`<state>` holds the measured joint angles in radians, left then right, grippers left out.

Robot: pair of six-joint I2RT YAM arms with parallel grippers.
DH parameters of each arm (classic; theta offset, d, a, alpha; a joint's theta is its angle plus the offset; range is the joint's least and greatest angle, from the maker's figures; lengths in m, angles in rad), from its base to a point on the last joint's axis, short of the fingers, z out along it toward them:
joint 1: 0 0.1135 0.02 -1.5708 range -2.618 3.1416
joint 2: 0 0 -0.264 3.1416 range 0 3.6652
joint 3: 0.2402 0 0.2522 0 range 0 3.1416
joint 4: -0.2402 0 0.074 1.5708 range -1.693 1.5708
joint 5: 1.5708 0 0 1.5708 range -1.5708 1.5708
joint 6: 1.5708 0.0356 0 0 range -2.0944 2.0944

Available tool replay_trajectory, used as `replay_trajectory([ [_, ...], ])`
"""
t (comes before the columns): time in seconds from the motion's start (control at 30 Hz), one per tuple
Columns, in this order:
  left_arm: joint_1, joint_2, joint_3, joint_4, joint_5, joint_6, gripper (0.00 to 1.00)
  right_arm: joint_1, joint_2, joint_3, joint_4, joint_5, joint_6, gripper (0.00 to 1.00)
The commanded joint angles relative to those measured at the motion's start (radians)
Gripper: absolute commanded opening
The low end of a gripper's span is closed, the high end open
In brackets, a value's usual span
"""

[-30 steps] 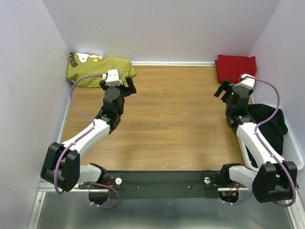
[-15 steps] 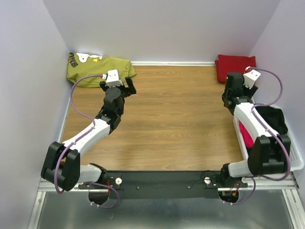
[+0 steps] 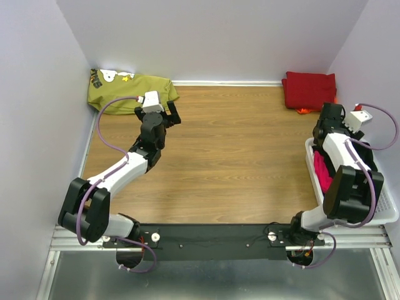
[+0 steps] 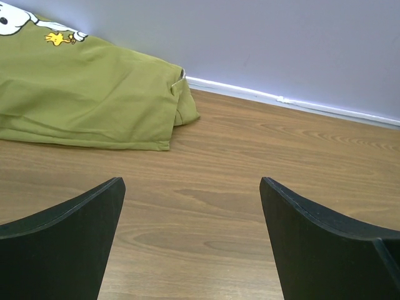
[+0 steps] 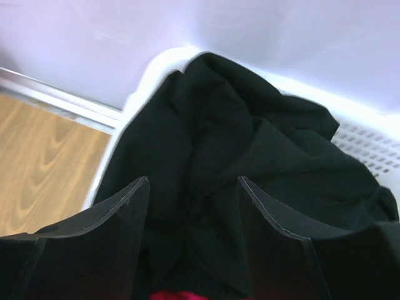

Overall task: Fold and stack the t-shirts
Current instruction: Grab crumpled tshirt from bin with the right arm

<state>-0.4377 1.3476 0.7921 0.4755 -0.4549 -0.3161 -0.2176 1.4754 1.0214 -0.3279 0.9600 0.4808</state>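
Presently our right gripper (image 5: 192, 181) straddles the black shirt (image 5: 250, 137) in the basket (image 5: 365, 147), jaws apart for pickup; the left gripper (image 4: 192, 181) hovers wide open.

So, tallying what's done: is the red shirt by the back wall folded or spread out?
Folded: the red shirt lies as a compact, thick rectangle, with no sleeves spread out.

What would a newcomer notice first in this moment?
The right gripper, jaws apart, is down in the white basket at the right edge of the table, over a crumpled black t-shirt with pink cloth beside. A folded red t-shirt sits in the far right corner, an olive cartoon-print t-shirt in the far left.
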Motion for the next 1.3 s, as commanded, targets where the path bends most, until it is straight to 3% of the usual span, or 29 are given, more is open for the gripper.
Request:
replay_trajectory([
  [0.0,0.005,0.022,0.044,-0.003,0.033,-0.021,0.98,-0.045,0.045,-0.023,-0.048,-0.01,0.093,0.68],
  [0.1,0.005,0.016,0.039,-0.005,0.032,-0.025,0.98,-0.058,0.078,-0.018,-0.048,-0.063,0.101,0.73],
  [0.23,0.005,0.007,0.027,-0.002,0.018,-0.021,0.98,-0.071,0.108,-0.027,-0.048,-0.093,0.116,0.88],
  [0.47,0.005,0.007,0.027,-0.002,0.015,-0.015,0.98,-0.126,0.145,-0.046,-0.048,-0.093,0.143,0.9],
  [0.6,0.005,0.01,0.029,-0.002,0.009,-0.011,0.98,-0.157,0.178,-0.038,-0.048,-0.101,0.147,0.72],
  [0.7,0.005,0.013,0.03,0.002,0.002,-0.006,0.98,-0.16,0.183,-0.041,-0.048,-0.099,0.151,0.46],
  [0.73,0.005,0.015,0.03,0.0,0.001,-0.003,0.98,-0.16,0.18,-0.041,-0.048,-0.098,0.151,0.3],
  [0.83,0.005,0.019,0.029,0.0,-0.004,0.0,0.98,-0.16,0.158,-0.037,-0.051,-0.102,0.151,0.01],
  [1.03,0.005,0.016,0.03,0.002,-0.001,-0.005,0.98,-0.137,0.036,-0.012,-0.071,-0.162,0.144,0.01],
  [1.27,0.005,0.012,0.022,0.003,0.013,-0.023,0.97,0.013,-0.133,0.069,-0.115,-0.145,0.107,0.01],
])
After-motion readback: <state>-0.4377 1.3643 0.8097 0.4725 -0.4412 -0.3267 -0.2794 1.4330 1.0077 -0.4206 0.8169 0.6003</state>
